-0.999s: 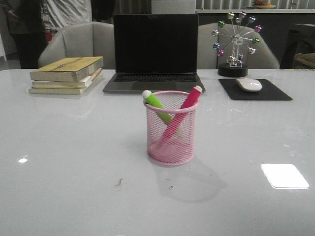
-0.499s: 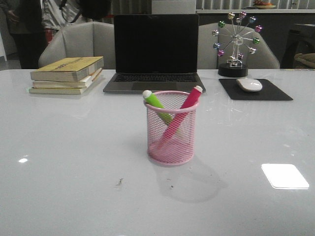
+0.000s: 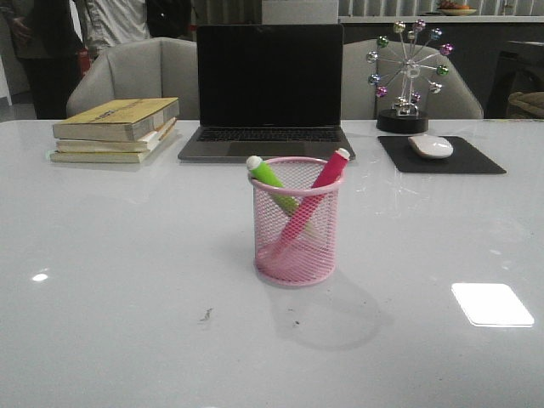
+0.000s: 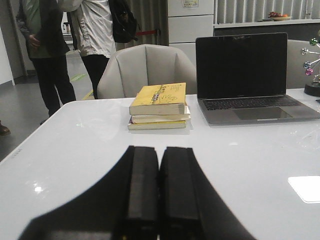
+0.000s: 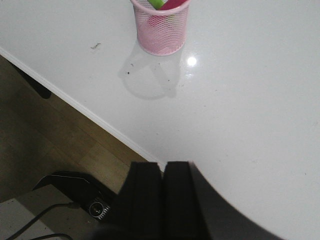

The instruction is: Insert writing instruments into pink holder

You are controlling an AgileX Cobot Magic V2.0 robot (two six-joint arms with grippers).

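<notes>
Both markers stand in the pink holder

The white desk carries everything. At its far edge sit an open laptop, a stack of books, a black mouse pad with a white mouse, and a small wheel ornament of coloured balls. The pink holder stands upright near the desk's middle, well apart from those items. Inside it the pink-red marker and the lime green marker lean opposite ways and cross, their white caps above the rim; whether they touch is hard to tell through the mesh. The left gripper hovers over bare desk, fingers pressed together, holding nothing. The right gripper is likewise closed and empty, near the desk's edge, away from the holder.
</notes>
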